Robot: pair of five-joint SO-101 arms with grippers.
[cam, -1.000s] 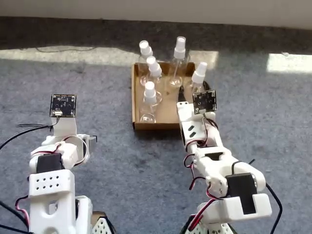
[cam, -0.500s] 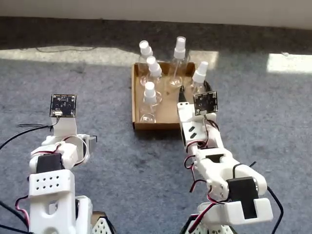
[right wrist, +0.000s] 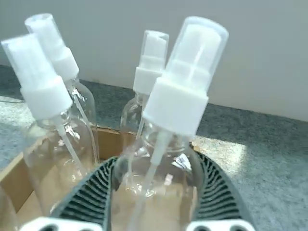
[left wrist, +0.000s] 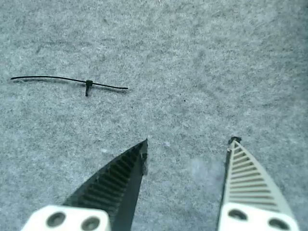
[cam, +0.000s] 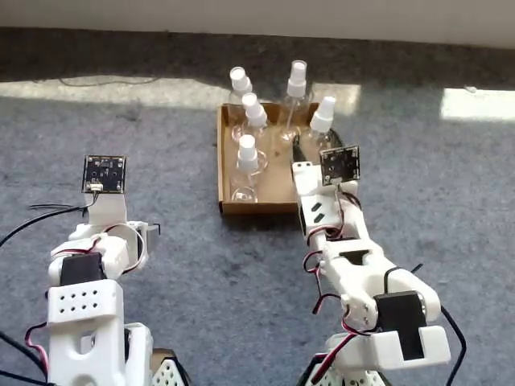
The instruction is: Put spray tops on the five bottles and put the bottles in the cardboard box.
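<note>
Our right jaws are closed on the fifth bottle (right wrist: 154, 144), gripping its body. Its long axis is near upright with a slight lean, its spray top is on, and it sits at the box (cam: 220, 153). The other bottles (cam: 254, 112) stand just beyond these jaws, so we judge release room tight. Our left jaws hang open over the worktop, well apart from the box, with a cable tie (left wrist: 86, 85) beyond their tips.

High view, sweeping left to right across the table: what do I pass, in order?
White left arm → brown cardboard box's left wall → tall clear bottle with white spray top at the box's back → tilted clear spray-topped bottle held by the right gripper.
</note>
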